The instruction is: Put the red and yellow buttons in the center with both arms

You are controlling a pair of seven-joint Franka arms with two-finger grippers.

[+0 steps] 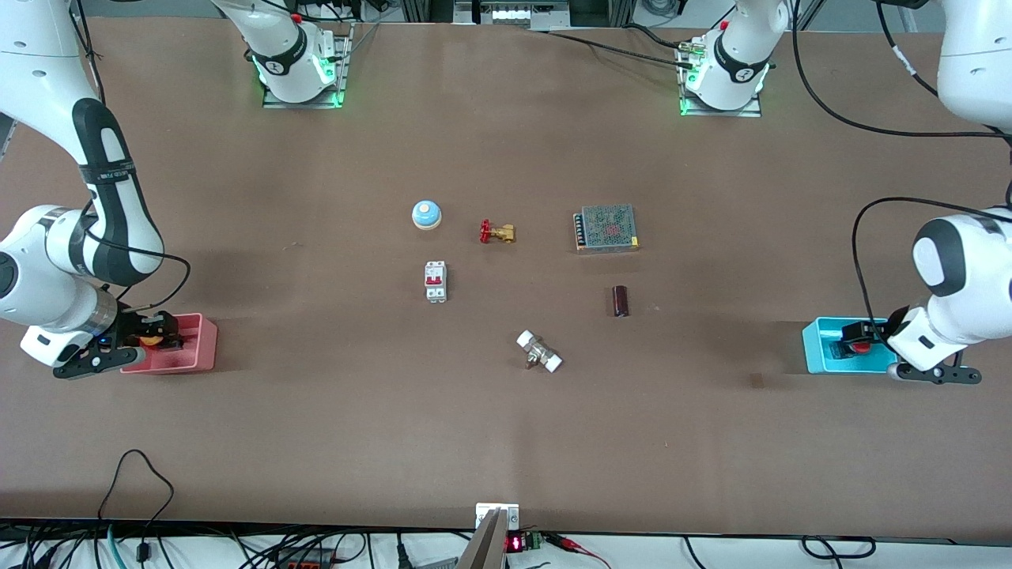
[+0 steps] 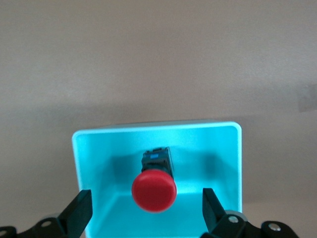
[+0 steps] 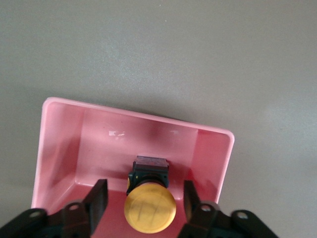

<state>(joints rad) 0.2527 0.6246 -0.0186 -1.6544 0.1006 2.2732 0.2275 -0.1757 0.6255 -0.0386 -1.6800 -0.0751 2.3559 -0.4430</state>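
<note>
The yellow button lies in the pink bin at the right arm's end of the table. My right gripper reaches into that bin, open. In the right wrist view its fingers stand either side of the yellow cap with gaps, inside the pink bin. The red button lies in the cyan bin at the left arm's end. My left gripper is open at it. In the left wrist view its fingers straddle the red cap without touching. The table's center is bare brown.
Around the center lie a blue dome bell, a red-handled brass valve, a mesh-topped power supply, a white breaker, a dark cylinder and a white-capped fitting. Two white arms with green-lit bases stand along the table's edge farthest from the front camera.
</note>
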